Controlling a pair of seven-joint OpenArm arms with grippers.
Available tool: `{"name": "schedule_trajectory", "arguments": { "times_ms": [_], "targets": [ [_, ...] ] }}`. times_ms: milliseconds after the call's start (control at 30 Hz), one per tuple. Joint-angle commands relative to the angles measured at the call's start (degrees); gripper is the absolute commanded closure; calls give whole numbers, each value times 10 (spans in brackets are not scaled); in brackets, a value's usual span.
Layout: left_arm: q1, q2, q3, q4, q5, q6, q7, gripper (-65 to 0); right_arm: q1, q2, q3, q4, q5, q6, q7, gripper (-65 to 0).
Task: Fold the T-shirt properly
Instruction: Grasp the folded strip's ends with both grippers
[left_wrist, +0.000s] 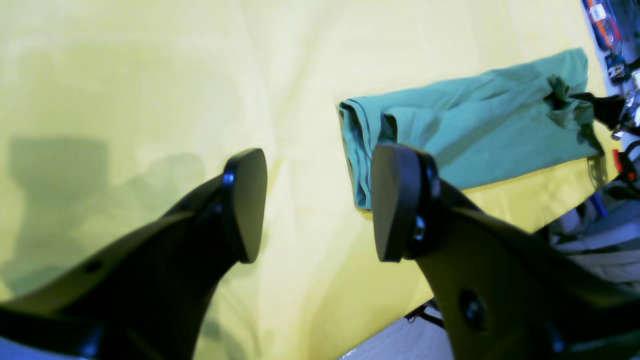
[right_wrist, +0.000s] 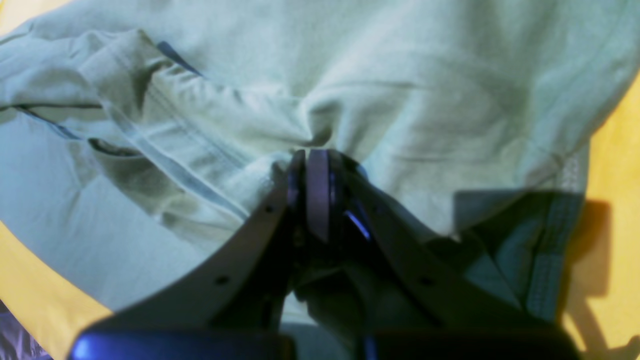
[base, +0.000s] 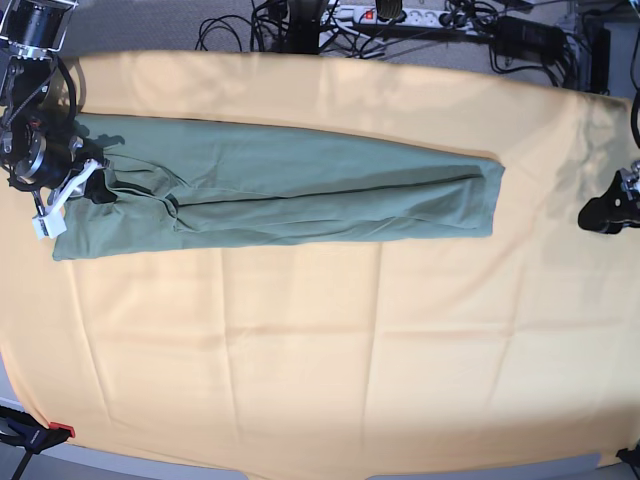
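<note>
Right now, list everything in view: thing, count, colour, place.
T-shirt: one, sage green, folded into a long strip across the far half of the cloth.
Cloth: one, yellow-orange, spread over the whole table.
Cables and power strip: several, black and white, on the floor beyond the far edge.
Clamp: one, black with a red tip, at the near corner.
Right gripper: one, black, shut on the T-shirt's end.
Left gripper: one, black, open, apart from the shirt's other end.
</note>
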Motion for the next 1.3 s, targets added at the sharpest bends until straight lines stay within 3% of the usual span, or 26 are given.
{"name": "schedule_trajectory", "arguments": {
  "times_ms": [0, 167, 367, 700, 1000, 1267],
  "targets": [
    [-7, -9, -7, 7, 3, 4, -18, -345, 2, 10, 4, 7, 1, 3, -4, 0],
    [-7, 34, -7, 7, 105, 45, -75, -345, 2, 10, 4, 7, 16, 3, -4, 0],
    [-7, 73, -6, 7, 101, 45, -76, -345, 2, 10, 4, 7, 16, 3, -5, 0],
    [-12, 78, 53, 7, 82, 23, -80, -345, 2, 10, 4, 7, 16, 3, -5, 0],
    [-13, 124, 69, 7, 112, 33, -92, -345, 2, 10, 4, 7, 16, 3, -5, 0],
    [-13, 143, 98, 7, 119, 33, -95, -345, 2, 10, 4, 7, 16, 3, -5, 0]
  ]
}}
